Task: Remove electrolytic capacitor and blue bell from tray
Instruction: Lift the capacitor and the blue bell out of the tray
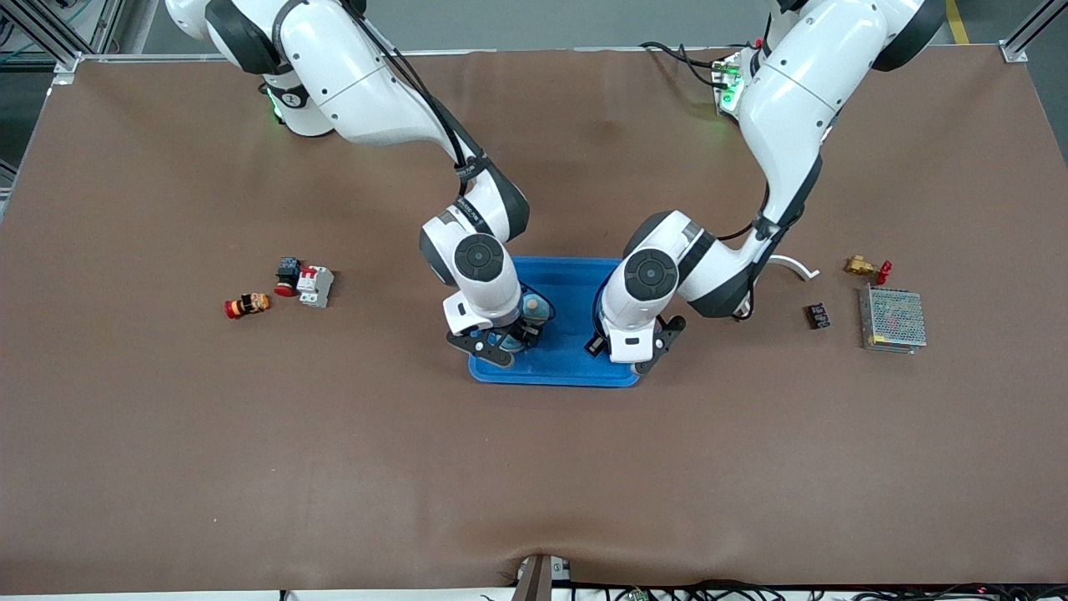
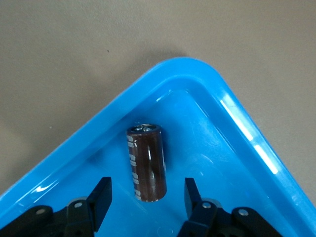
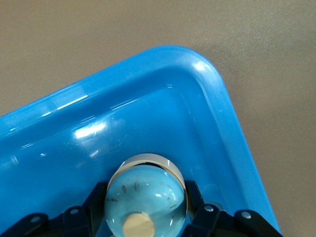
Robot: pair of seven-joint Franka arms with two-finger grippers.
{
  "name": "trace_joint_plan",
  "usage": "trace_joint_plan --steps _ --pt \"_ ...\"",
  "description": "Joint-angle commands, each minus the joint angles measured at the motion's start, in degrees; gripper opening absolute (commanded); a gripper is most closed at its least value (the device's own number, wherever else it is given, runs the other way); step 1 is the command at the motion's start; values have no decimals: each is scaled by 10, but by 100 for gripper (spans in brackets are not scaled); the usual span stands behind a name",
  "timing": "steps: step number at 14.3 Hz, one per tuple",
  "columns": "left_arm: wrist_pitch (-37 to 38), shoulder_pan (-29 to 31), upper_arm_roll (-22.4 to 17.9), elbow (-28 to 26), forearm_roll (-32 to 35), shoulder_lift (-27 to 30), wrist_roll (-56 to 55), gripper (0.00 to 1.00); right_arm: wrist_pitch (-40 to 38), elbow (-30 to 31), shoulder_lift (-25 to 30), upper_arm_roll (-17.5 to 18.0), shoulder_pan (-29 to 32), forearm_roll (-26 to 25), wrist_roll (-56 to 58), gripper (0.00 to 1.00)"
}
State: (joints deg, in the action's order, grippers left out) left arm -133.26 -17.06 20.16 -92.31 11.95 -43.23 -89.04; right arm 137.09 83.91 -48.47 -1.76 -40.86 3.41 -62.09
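A blue tray (image 1: 551,376) lies mid-table. In the left wrist view a dark brown capacitor (image 2: 146,163) lies on its side in a corner of the tray (image 2: 182,66). My left gripper (image 2: 146,197) is open, with a finger at each side of the capacitor's end and clear of it. In the front view this gripper (image 1: 630,351) is over the tray's corner toward the left arm's end and hides the capacitor. My right gripper (image 3: 145,202) is shut on a light blue bell (image 3: 145,197) low in the tray (image 3: 163,54). In the front view the right gripper (image 1: 505,340) and the bell (image 1: 535,307) are over the tray's other end.
Toward the right arm's end lie a red and black button (image 1: 288,275), a grey breaker (image 1: 317,285) and a red-orange part (image 1: 246,305). Toward the left arm's end lie a brass valve (image 1: 863,267), a small black part (image 1: 818,315), a metal mesh box (image 1: 893,319) and a white bracket (image 1: 793,265).
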Motion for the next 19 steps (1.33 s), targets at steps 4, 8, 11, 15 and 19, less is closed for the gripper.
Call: trace_joint_plan --steps 4,8,11,15,19 --pt "-8 -10 -12 14 0 -22 -8 52 -37 -31 7 0 6 -3 4 58" --pt "-8 -10 -12 15 1 -22 -10 35 -86 -52 17 0 6 -3 7 58" --pt "-7 -10 -12 15 2 -15 -7 7 -139 -53 47 -2 21 -3 56 58" --pt "33 -9 -6 25 3 27 1 0 -206 -53 97 -1 72 5 154 58" --pt "134 2 -5 42 2 96 113 0 -251 -53 132 0 123 5 268 58"
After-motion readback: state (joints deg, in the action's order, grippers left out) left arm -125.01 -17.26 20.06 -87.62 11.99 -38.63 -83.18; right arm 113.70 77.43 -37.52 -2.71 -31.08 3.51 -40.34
